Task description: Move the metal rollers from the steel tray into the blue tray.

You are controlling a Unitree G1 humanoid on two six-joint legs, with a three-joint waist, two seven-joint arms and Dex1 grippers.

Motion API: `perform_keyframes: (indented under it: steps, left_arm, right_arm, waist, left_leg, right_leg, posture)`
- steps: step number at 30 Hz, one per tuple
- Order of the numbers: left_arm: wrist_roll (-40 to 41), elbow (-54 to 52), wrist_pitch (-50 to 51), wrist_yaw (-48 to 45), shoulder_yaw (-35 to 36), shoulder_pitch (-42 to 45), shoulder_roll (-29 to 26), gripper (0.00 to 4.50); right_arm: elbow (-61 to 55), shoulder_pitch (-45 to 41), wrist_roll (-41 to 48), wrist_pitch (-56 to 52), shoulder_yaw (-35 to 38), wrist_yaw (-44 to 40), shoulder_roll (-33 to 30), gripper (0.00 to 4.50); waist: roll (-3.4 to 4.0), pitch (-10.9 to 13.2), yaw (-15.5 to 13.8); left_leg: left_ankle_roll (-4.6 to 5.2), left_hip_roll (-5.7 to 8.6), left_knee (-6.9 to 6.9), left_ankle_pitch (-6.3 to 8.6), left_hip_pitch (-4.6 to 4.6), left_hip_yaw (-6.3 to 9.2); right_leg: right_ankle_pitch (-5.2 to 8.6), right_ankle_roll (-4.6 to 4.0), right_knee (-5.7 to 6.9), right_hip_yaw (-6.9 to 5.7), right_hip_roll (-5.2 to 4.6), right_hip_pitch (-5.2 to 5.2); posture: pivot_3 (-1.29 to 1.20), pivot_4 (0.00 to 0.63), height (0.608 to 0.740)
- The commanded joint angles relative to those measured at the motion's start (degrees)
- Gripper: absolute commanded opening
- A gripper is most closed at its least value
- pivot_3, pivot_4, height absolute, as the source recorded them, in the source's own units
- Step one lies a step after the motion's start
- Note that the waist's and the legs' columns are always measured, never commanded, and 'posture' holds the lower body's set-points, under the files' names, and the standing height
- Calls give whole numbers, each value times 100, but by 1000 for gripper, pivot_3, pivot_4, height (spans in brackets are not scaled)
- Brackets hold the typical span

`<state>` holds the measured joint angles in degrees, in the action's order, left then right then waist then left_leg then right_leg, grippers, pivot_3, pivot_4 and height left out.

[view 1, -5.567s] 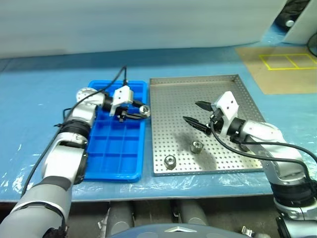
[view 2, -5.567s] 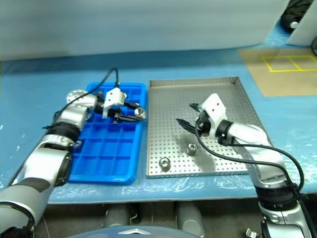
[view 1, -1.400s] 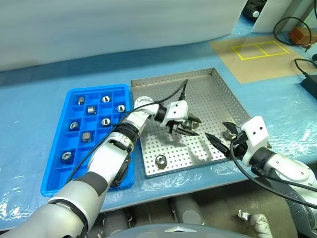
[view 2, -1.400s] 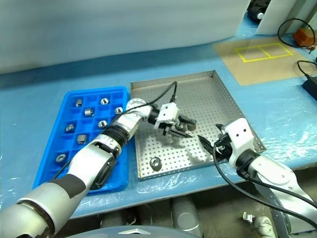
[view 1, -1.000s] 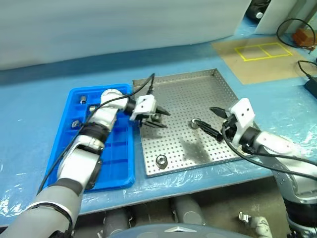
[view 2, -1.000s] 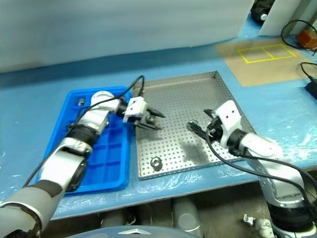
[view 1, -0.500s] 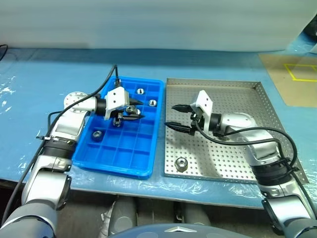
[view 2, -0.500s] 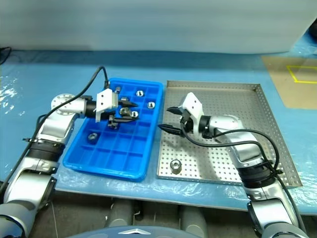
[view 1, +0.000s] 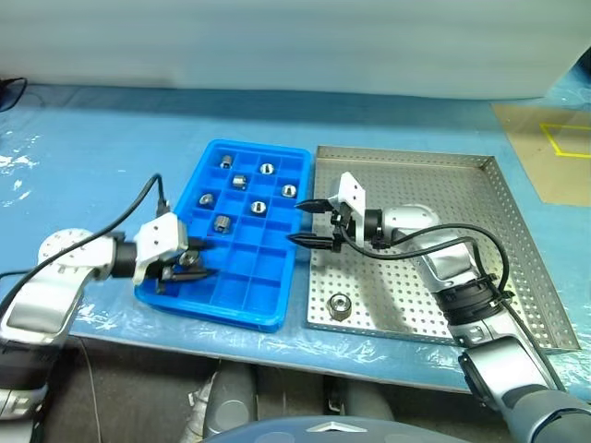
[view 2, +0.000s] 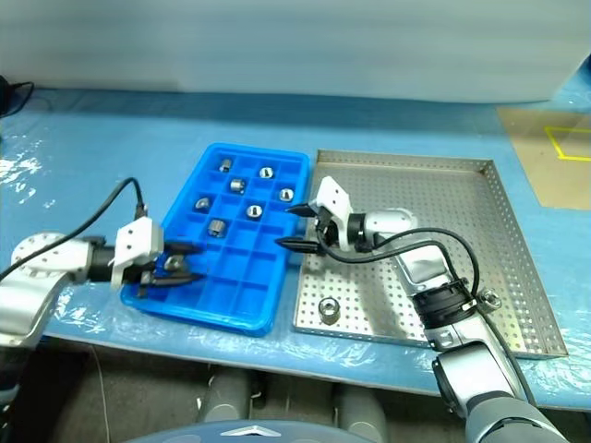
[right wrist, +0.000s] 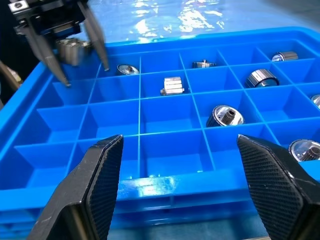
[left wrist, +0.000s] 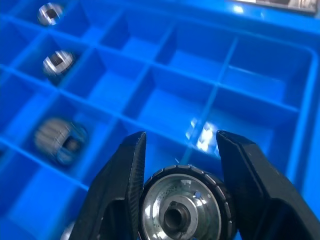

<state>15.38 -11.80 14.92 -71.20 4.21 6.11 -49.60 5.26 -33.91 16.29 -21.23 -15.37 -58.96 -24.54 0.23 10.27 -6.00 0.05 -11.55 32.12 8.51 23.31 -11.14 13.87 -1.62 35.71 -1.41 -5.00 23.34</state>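
Note:
The blue tray lies left of the steel tray. Several metal rollers sit in the blue tray's far compartments. One roller rests on the steel tray near its front left corner. My left gripper hovers over the blue tray's near left corner, shut on a roller that sits between its fingers. My right gripper stands open and holds nothing, low over the seam between the two trays and pointing toward the blue tray. In the right wrist view, the left gripper with its roller is above a corner compartment.
Both trays lie on a table covered with blue plastic sheet. A brown board with yellow tape is at the far right. The table's front edge runs just below the trays. A pale wall stands behind.
My left gripper carried its roller from above the blue tray's middle back to the near left corner. My right gripper shifted slightly left to the trays' seam, still open.

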Motion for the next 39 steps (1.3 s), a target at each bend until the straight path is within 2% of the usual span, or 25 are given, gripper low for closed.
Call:
perform_keyframes:
  steps: [1,11,16,17,21,25,31,39]
  left_arm:
    - [115,-340,-30,73,173,-199,-142,1911]
    - [-7,-141,-240,484,-240,-70,243,1911]
    - [4,-42,-336,309,-475,38,276,1911]
    - [44,-11,-346,260,-497,52,283,2658]
    - [-65,114,-408,271,-576,124,285,3913]
    - [-93,198,-481,267,-629,250,288,3913]
    - [253,99,-255,704,-492,1009,766,3913]
    - [435,461,-132,448,-981,1924,1278,3913]
  right_arm:
    - [48,-193,-62,214,-13,-122,105,3720]
    - [82,-170,-194,283,99,-160,92,3720]
    - [-22,-89,-226,261,157,-74,55,3720]
    - [-49,-69,-221,238,178,-45,49,3720]
    - [-131,2,-216,193,218,13,7,3720]
    - [-181,37,-207,168,243,56,-12,3720]
    - [-323,113,-155,62,370,114,-126,3720]
    - [-1196,854,5,-489,933,262,-864,3720]
  waist:
    - [0,0,-36]
    - [-1,-1,-122]
    - [-2,-1,-114]
    - [-2,-1,-110]
    - [-3,-2,-111]
    - [-3,-2,-103]
    - [-3,-2,-122]
    - [-4,-4,-78]
  left_leg:
    - [-1,-1,0,-1,0,0]
    - [-3,0,1,-2,-2,0]
    - [-8,-5,2,-5,-3,0]
    - [-8,-6,1,-5,-4,0]
    - [-10,-10,2,-6,-5,-1]
    - [-11,-14,2,-6,-8,-1]
    - [-24,-21,4,-14,-8,-2]
    - [-40,-22,12,-25,-10,-19]
  right_leg:
    - [0,0,0,-1,1,0]
    - [0,0,2,1,1,-2]
    - [0,0,4,2,8,-2]
    - [0,0,4,3,9,-2]
    - [0,-1,4,3,16,-2]
    - [0,-1,4,7,22,-3]
    - [-1,-3,11,6,31,-4]
    - [-3,-6,12,14,38,-6]
  posture:
    - [207,150,740]
    - [187,150,740]
    - [160,150,740]
    - [157,150,740]
    - [143,150,740]
    - [135,150,740]
    - [98,150,740]
    - [-58,150,740]
